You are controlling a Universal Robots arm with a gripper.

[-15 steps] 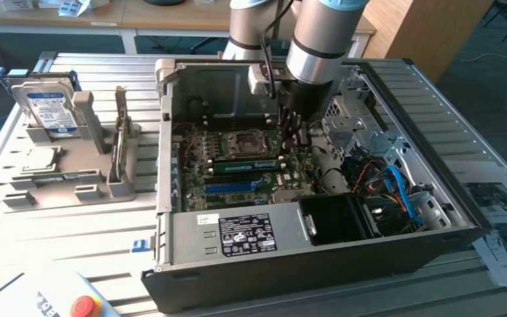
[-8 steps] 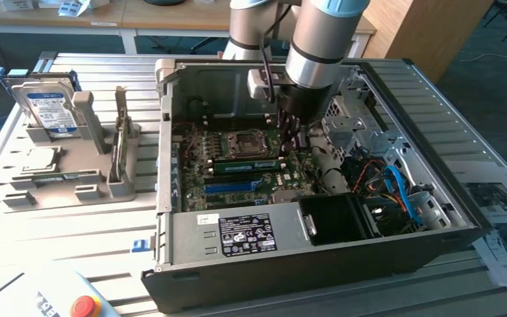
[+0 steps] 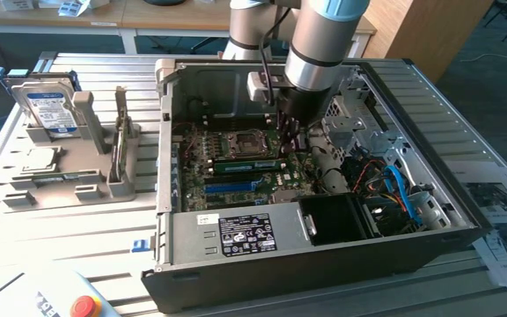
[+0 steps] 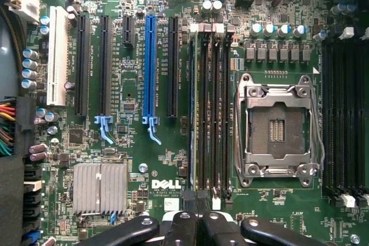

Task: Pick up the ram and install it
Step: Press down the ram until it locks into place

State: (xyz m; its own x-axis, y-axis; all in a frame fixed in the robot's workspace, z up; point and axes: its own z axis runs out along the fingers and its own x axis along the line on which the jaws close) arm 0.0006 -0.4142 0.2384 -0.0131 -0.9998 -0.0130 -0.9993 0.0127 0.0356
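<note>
fingers [image 4: 183, 230] pressed together, nothing pinched | ram [image 3: 246, 165] seen on edge in the motherboard [image 4: 132, 159], just ahead of the fingertips, near the processor socket [image 4: 279, 125] | judged light, stiff, fragile; best taken by its short ends, chips not touched

A high, oblique exterior view looks down across the slatted desk [image 3: 77, 231] at the open computer case [image 3: 315, 178], taking in the whole case, a rack of parts toward the exterior view's left and papers at the desk's edge toward the exterior view's right. The robot arm [image 3: 319, 46] descends into the case from above. The wrist view faces straight down, close to the motherboard [image 4: 173, 171], with the gripper [image 4: 199, 226] at the frame's edge. Both views share the motherboard, its processor socket [image 4: 277, 128] and the blue slot [image 4: 150, 67].
</note>
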